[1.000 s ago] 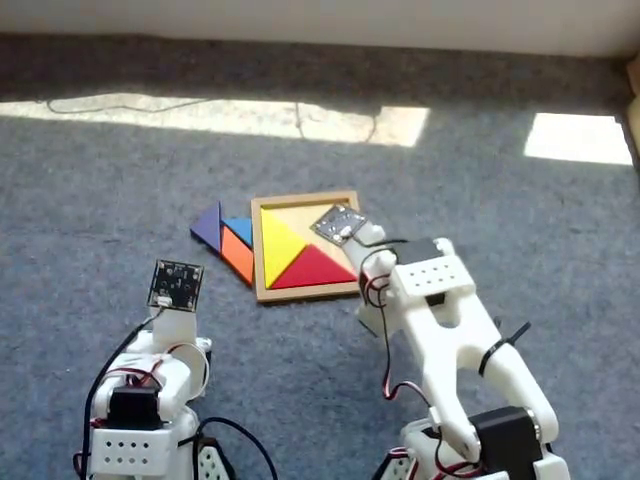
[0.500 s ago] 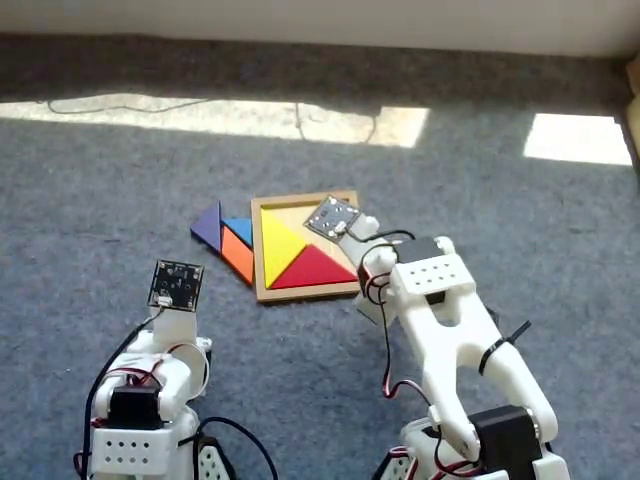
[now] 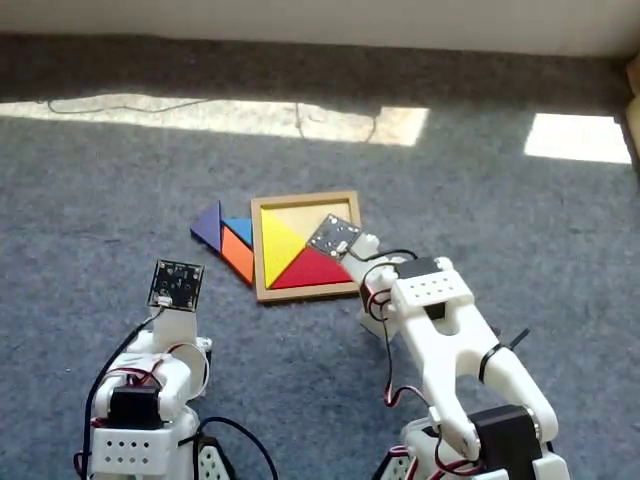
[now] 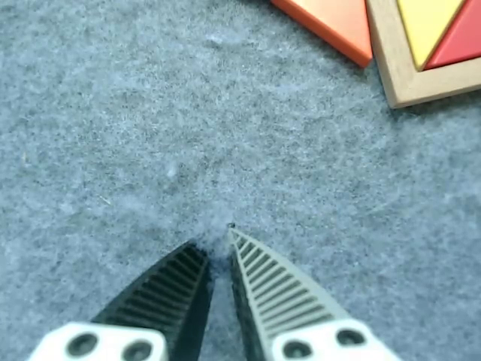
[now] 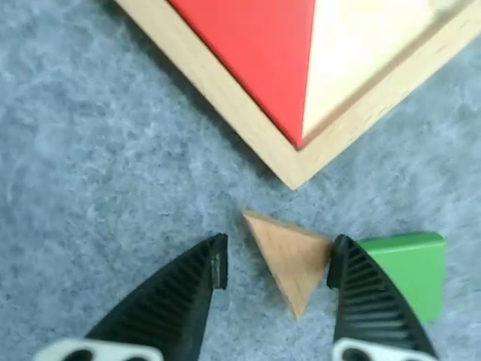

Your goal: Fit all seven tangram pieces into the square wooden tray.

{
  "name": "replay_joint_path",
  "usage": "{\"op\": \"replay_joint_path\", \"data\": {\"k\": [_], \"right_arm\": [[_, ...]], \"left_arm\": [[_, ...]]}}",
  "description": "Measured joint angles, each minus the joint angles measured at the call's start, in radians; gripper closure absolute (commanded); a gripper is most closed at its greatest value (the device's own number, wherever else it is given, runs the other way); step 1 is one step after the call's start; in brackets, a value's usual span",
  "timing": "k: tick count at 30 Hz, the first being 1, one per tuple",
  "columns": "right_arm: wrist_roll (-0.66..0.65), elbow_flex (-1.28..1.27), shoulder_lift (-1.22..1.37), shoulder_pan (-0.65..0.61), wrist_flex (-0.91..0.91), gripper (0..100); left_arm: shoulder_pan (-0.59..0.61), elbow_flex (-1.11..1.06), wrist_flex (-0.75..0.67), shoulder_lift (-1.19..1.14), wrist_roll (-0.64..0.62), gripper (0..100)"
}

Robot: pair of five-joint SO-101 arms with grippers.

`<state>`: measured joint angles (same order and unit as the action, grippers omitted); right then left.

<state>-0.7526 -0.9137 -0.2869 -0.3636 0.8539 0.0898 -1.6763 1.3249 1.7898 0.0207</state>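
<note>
High view: one square wooden tray (image 3: 257,250) is recorded on the grey tabletop (image 3: 500,200). Two pieces are seated in it, a yellow triangle (image 3: 278,245) and a red triangle (image 3: 315,268). Three pieces are found outside, packed together against the tray's side nearer the left arm (image 3: 150,380): a purple triangle (image 3: 208,225), a blue piece (image 3: 238,228) and an orange piece (image 3: 238,255). The right arm (image 3: 440,310) is positioned over the tray's near corner.

Left wrist view: the left jaws are closed to a narrow slit, with nothing held, over bare tabletop. The orange piece and a tray corner are seen well ahead of them.

Right wrist view: the right jaws are spread wide and empty. One plain wooden triangle (image 5: 289,259) is noted lying between them, close against one finger. One green piece (image 5: 406,271) is partly hidden behind that finger. Both lie just off the tray's corner.
</note>
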Motion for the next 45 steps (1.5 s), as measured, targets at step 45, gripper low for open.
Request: {"op": "replay_joint_path", "data": {"k": [45], "right_arm": [[0.206,0.011,-0.327,-0.005,0.186,81.1]], "left_arm": [[0.0,0.0,0.0,0.0,0.0,99]]}}
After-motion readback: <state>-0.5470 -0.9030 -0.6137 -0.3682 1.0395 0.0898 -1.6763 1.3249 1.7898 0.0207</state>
